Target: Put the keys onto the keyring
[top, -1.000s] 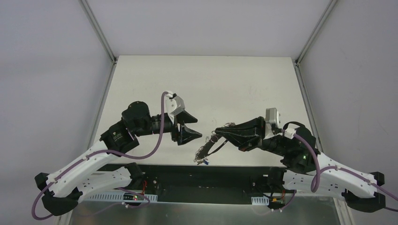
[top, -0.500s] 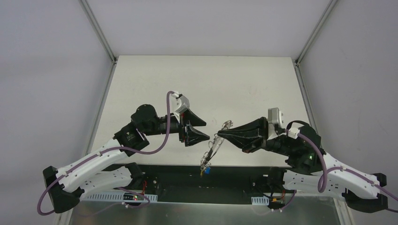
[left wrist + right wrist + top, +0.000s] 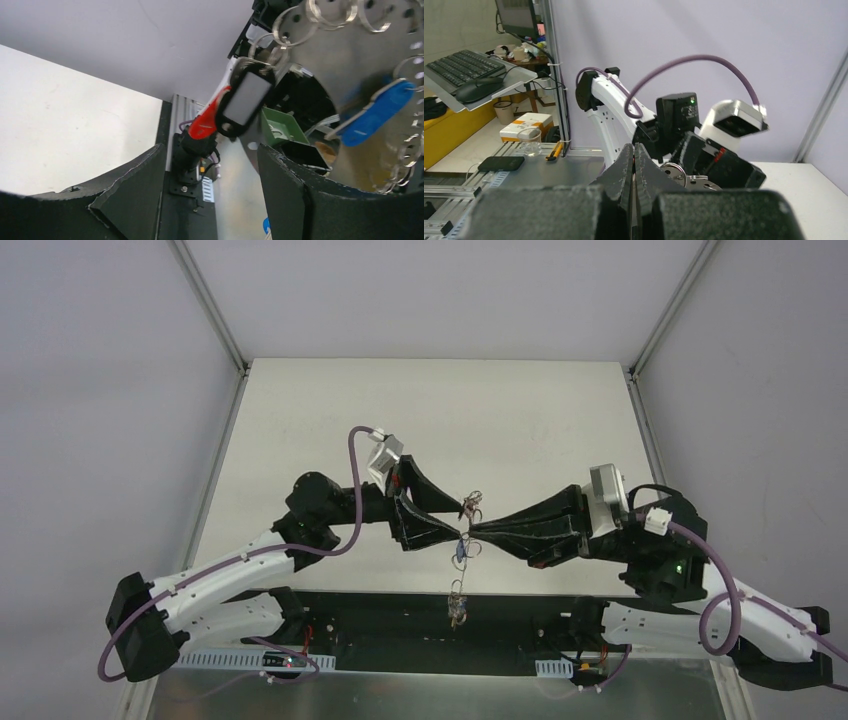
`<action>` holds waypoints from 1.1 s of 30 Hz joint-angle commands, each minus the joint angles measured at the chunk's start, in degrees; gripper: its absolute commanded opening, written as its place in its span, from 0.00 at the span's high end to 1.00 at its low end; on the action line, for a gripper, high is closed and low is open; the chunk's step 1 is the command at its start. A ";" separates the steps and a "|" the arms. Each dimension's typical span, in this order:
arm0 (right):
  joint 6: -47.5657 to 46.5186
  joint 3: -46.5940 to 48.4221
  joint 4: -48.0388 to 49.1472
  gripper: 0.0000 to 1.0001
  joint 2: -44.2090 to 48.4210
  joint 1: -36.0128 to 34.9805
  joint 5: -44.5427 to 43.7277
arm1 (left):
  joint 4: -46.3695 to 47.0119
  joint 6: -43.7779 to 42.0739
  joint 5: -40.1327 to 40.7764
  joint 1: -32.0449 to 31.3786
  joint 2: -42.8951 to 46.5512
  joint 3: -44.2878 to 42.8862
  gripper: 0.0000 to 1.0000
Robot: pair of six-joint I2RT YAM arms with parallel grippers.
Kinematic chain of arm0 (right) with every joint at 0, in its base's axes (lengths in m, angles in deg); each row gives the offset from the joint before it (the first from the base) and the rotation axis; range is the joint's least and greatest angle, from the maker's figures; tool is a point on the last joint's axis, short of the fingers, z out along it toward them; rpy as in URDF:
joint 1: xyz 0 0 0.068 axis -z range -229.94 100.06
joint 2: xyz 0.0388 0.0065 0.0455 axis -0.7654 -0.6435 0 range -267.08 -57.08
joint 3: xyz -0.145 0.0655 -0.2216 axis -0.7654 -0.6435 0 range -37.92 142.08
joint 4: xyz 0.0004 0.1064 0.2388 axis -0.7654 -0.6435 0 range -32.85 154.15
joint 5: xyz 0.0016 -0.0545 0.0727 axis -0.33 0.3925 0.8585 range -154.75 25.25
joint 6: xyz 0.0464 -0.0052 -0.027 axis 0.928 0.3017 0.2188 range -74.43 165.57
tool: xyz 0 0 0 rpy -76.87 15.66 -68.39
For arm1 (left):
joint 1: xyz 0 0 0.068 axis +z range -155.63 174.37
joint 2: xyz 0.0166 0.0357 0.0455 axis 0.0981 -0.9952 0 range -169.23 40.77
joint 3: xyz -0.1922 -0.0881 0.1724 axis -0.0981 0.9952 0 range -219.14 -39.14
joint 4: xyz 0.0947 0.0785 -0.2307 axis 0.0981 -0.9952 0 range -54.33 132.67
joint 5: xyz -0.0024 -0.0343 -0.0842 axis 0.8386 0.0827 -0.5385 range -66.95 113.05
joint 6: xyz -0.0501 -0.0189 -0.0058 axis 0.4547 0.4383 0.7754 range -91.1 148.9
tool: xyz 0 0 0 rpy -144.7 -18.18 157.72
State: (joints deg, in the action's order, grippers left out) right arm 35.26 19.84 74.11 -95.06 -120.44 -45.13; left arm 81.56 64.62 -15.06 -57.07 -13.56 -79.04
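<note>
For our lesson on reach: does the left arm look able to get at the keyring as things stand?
Probably yes: the left claw stands open right beside the keyring, which dangles from the shut right claw, with nothing between them.

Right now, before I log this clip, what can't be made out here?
- Top view: the keys on the hanging keyring are too small to count.
- Right wrist view: the shut right pincer hides, behind its own fingers, what it pinches.
- Left wrist view: the keyring is blurred and cut off by the top and right edges.
- Top view: whether the open left pincer touches the keyring; the tips overlap.
</note>
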 commanded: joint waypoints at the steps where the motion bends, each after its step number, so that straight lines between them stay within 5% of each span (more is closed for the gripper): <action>1: 0.37 5.48 3.93 1.00 -1.71 -0.26 5.40 | 17.73 9.82 -3.27 -0.38 -2.48 1.53 0.34; 12: 0.00 10.01 4.98 1.00 -5.87 -0.27 11.38 | 40.75 23.73 -3.23 -0.41 -7.19 5.06 0.33; 21: -1.89 12.15 5.86 1.00 -8.23 -0.34 11.82 | 47.47 27.86 -4.33 -0.42 -7.79 5.79 0.35; 27: -2.11 10.23 6.88 1.00 -7.45 -0.25 10.28 | 47.50 27.57 -5.41 -0.44 -5.86 6.14 0.43; 33: -2.91 8.27 7.12 1.00 -6.27 -0.27 7.64 | 47.50 27.56 -7.19 -0.49 -4.24 5.93 0.61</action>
State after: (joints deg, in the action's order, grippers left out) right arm 33.69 28.43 75.27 -103.08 -120.44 -35.36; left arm 123.31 91.75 -19.84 -57.07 -19.92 -72.94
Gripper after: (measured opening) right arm 0.007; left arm 0.446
